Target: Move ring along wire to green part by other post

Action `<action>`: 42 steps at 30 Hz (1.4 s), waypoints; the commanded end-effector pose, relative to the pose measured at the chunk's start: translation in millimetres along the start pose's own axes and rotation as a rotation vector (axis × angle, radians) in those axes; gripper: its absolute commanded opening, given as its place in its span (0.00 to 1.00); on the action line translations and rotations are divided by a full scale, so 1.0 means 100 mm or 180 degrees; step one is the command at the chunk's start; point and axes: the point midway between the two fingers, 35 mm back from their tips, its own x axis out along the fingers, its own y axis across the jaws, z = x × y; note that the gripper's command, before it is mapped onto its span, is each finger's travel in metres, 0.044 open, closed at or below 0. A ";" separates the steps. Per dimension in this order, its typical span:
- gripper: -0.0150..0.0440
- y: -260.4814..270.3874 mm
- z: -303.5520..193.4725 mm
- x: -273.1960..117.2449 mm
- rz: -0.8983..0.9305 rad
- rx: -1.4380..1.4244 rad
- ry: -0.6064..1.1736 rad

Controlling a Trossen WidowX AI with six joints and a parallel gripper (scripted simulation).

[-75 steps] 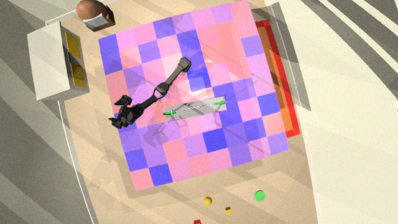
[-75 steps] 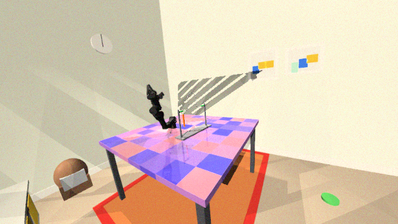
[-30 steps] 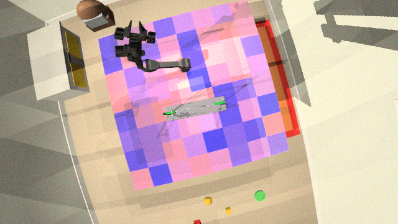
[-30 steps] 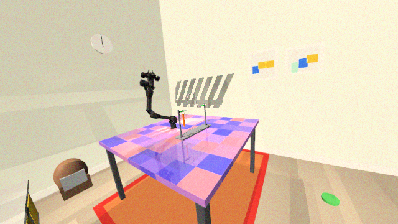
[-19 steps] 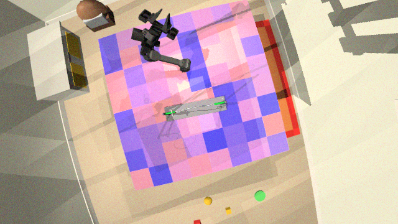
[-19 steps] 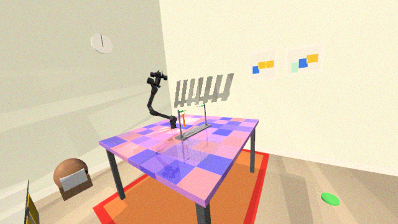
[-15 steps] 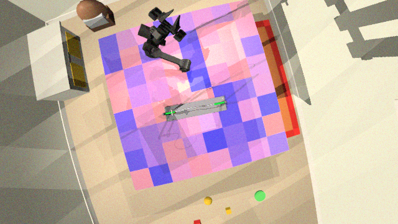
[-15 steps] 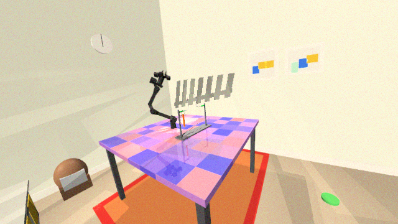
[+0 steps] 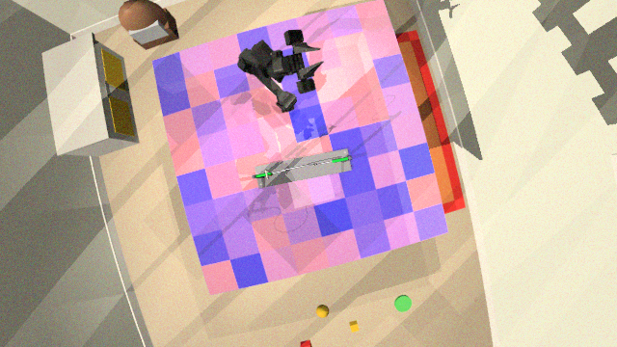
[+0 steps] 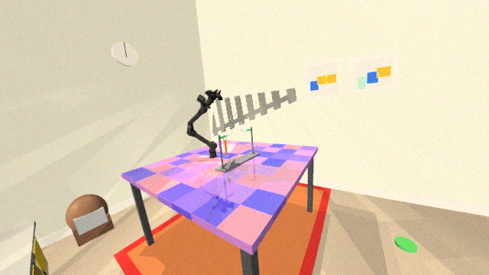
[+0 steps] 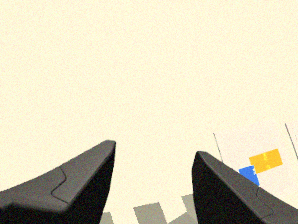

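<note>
The orange handle (image 10: 225, 147) hangs down beside the near post (image 10: 221, 154), below the green part (image 10: 223, 137) (image 9: 262, 175) of the wire there. The ring is small and pale at that green part; its contact with the wire is too small to tell. The other green part (image 10: 248, 130) (image 9: 340, 159) is beside the far post (image 10: 252, 142). The grey wire arches between them. My gripper (image 9: 321, 55) (image 10: 221, 95) (image 11: 154, 156) is partly open and empty, raised high behind the wire, well apart from the ring and handle.
Both posts stand on a grey base plate (image 9: 333, 167) (image 10: 241, 159) on the checkered table (image 9: 333, 217) (image 10: 237, 225). The arm's base (image 9: 286, 101) (image 10: 213, 153) stands on the table behind the plate. A wall with pictures fills the wrist view. A white cabinet (image 9: 72, 96) stands beside the table.
</note>
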 end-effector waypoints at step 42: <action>0.53 -3.29 0.71 -2.94 -0.4004 -0.3431 0.0562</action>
